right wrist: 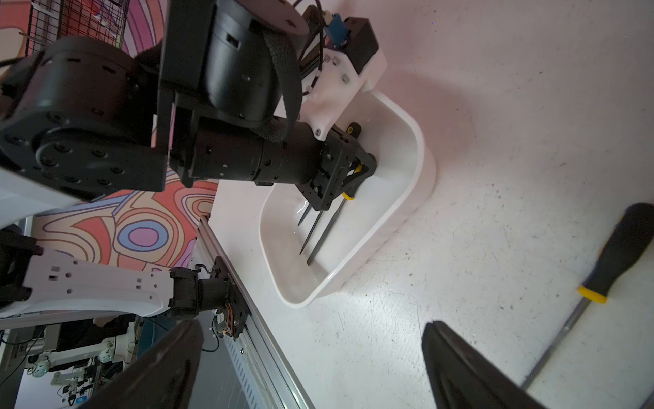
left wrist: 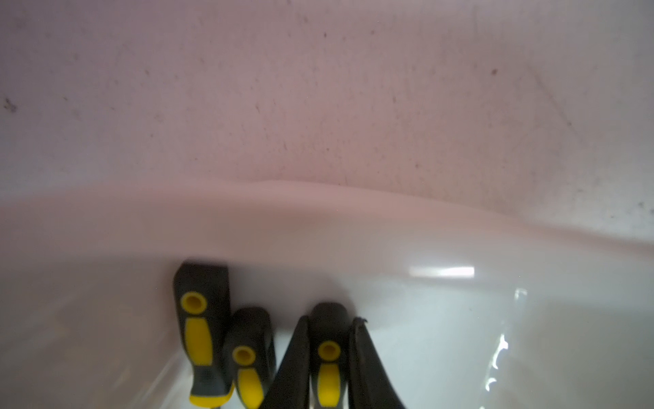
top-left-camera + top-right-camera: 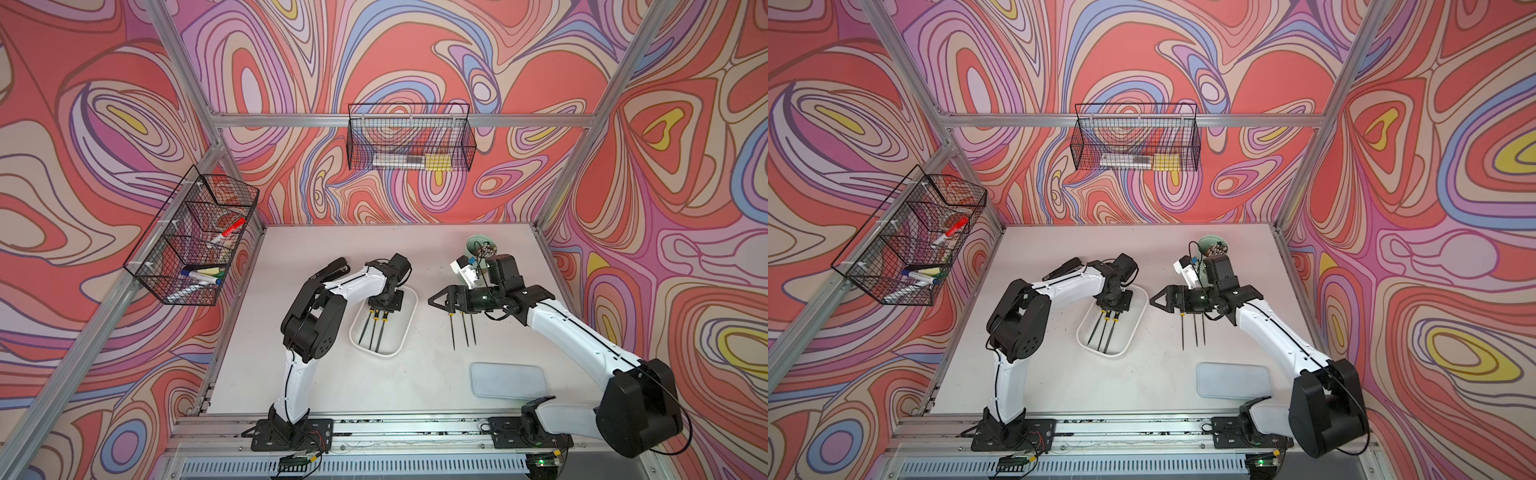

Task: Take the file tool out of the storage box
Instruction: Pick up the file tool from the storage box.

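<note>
Files (image 3: 374,332), three of them with black-and-yellow handles, lay side by side in the white storage box (image 3: 376,352), just left of centre in both top views. Their handles were at the upper end of the box. Their thin blades ran down toward the lower edge of the frame, slanting a little to the left.

From where I stood, the left arm was plainly the nearer one, reaching down into the handle end of the box. The left wrist view showed the left fingers (image 2: 364,357) closed in on either side of one file (image 2: 329,368), pinching it by its handle close to the box's end wall. The other two handles (image 2: 247,354) sat just beside it, the nearer one almost against a finger. I judged a straight lift the safest way out, so the neighbours would not be dragged along and the blade tip would not catch the rim.

The right fingers (image 1: 460,364) were spread wide with nothing between them. They hovered over the desk (image 3: 353,386) to the right of the box, above the handle ends of three more files (image 3: 463,330) lying on the bare surface along much the same line.

A pale lid (image 3: 509,380) lay flat at the lower right, well apart. A mint-green cup (image 3: 478,245) stood at the upper right, behind the right arm. Neither looked to be in the way.
</note>
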